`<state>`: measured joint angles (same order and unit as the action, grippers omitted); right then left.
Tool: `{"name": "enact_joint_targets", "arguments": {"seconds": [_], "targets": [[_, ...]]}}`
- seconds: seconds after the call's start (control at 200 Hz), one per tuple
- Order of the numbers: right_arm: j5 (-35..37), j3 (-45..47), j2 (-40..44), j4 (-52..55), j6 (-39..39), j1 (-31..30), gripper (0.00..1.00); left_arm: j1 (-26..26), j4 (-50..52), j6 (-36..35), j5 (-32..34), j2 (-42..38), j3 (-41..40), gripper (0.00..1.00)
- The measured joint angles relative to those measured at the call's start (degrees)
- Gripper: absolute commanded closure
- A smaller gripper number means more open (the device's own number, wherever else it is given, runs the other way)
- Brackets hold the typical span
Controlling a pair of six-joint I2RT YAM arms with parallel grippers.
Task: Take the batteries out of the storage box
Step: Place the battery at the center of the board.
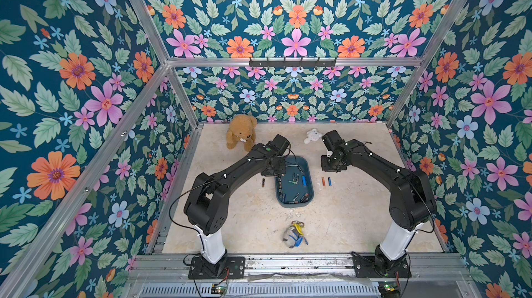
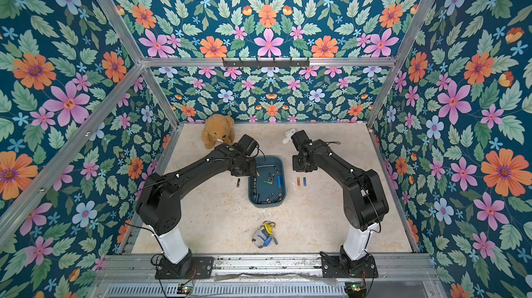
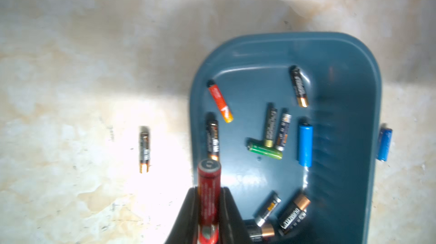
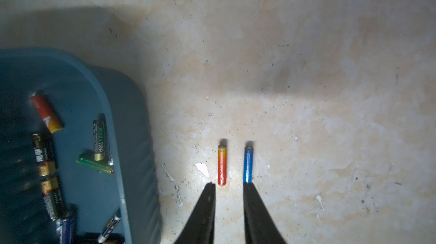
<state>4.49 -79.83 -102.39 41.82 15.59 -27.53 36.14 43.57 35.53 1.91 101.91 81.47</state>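
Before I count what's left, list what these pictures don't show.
Box far corner, both top views: covered by the left arm.
Red battery, left wrist view: lower end cut off by the frame edge.
Box, right wrist view: runs off the frame edge.
Batteries, top views: labels too small to read.

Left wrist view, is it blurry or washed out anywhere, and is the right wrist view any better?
Left wrist view: smeared all over, the table glares white around the loose black battery, and the red battery up close is soft. Right wrist view: sharper, a bright patch by the orange battery, the box in shadow.
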Motion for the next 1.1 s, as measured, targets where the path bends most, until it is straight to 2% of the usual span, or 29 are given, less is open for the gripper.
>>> {"name": "enact_joint_targets", "arguments": {"seconds": [0.54,1.1], "targets": [[0.1,-0.3,0.0,0.5,0.3,-0.2,0.73,-10.3,-1.1,-5.9,-0.3,-4.4,-9.6,0.81],[0.7,-0.6,0.0,1.2,0.9,-0.2,0.73,-12.5,-5.3,-8.9,-2.2,-1.2,-12.3,0.81]]}}
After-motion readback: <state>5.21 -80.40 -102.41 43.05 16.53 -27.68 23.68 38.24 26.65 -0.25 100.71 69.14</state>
